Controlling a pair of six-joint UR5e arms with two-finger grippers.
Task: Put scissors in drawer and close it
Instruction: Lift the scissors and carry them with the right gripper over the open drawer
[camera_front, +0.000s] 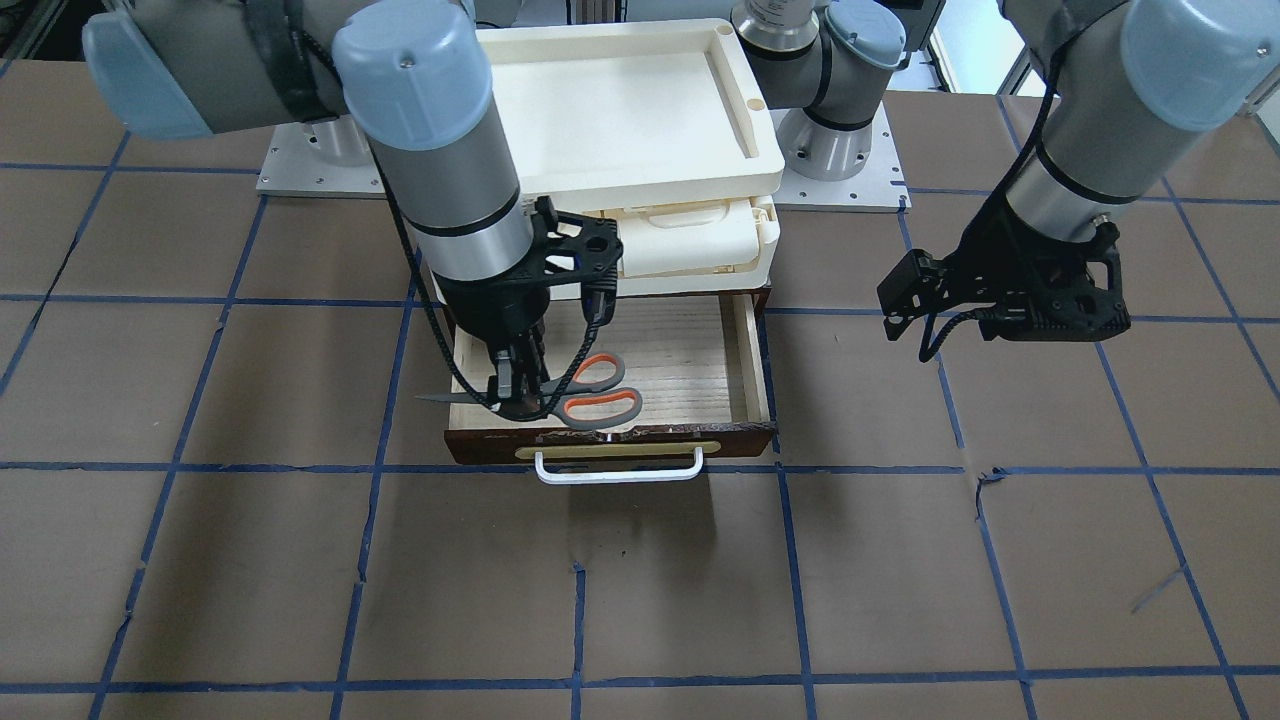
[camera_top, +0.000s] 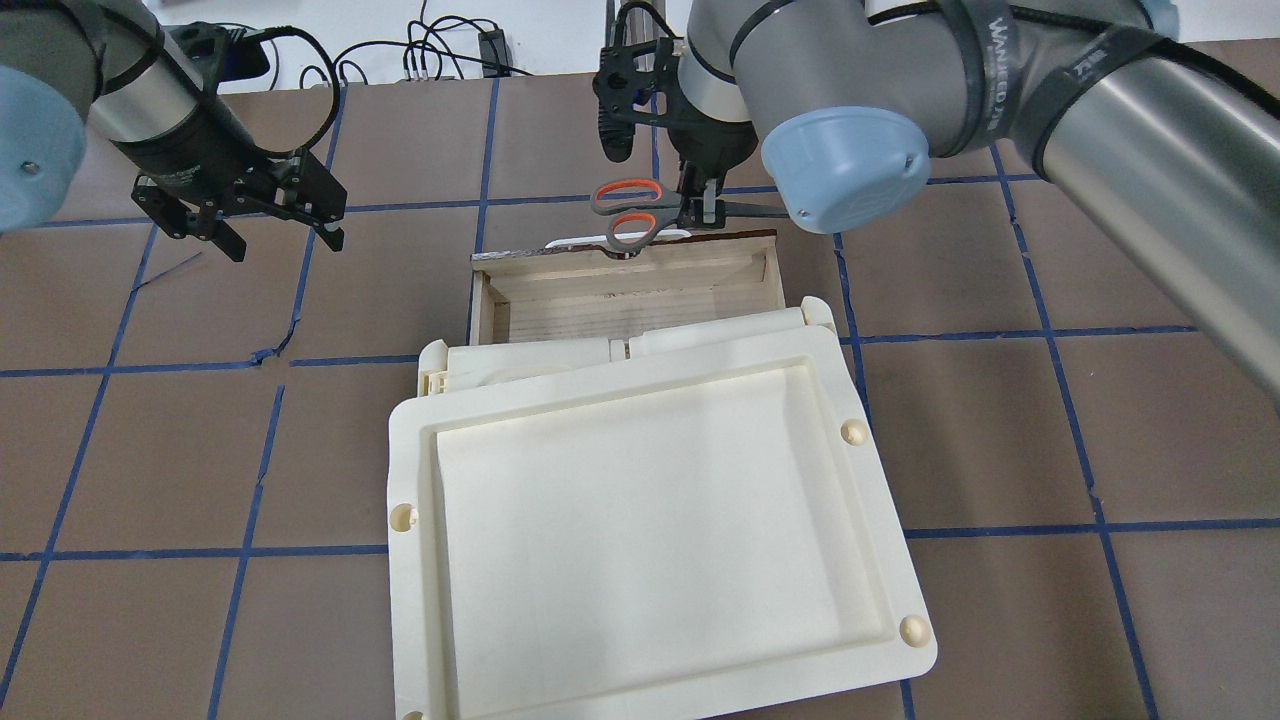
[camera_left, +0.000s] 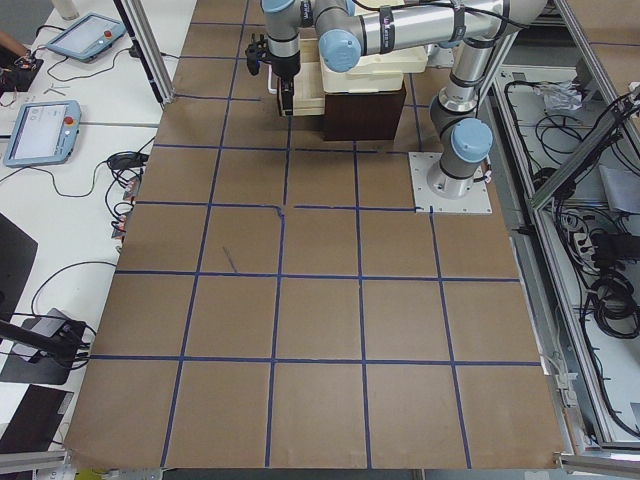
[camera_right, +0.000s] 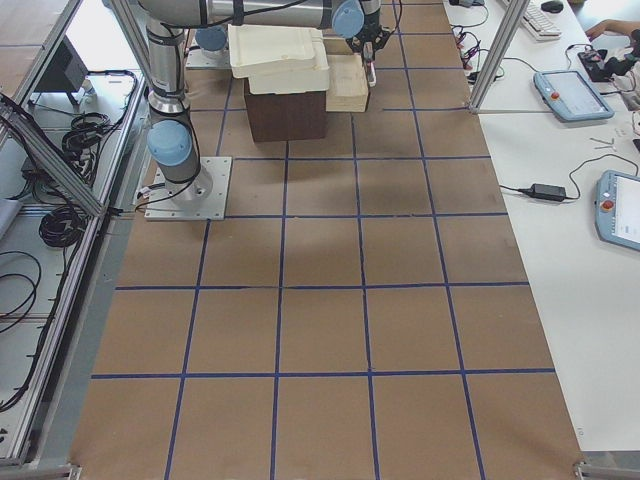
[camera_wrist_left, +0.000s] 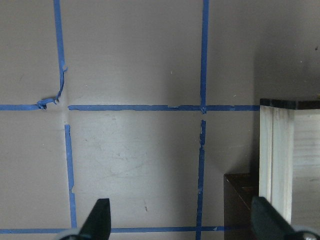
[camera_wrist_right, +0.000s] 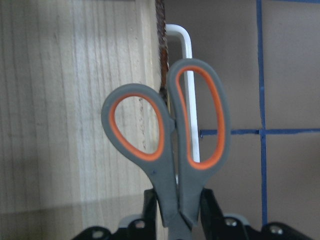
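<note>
scissors (camera_front: 592, 391) over drawer (camera_front: 690, 368) front edge | drawer below tray (camera_front: 620, 105)

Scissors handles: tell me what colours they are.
Grey, with orange lining inside the loops. The scissors show this best in the right wrist-mounted view.

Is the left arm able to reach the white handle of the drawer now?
Probably not cleanly: nothing stands between the open left gripper and the handle, but the right gripper holds the scissors just above it.
</note>
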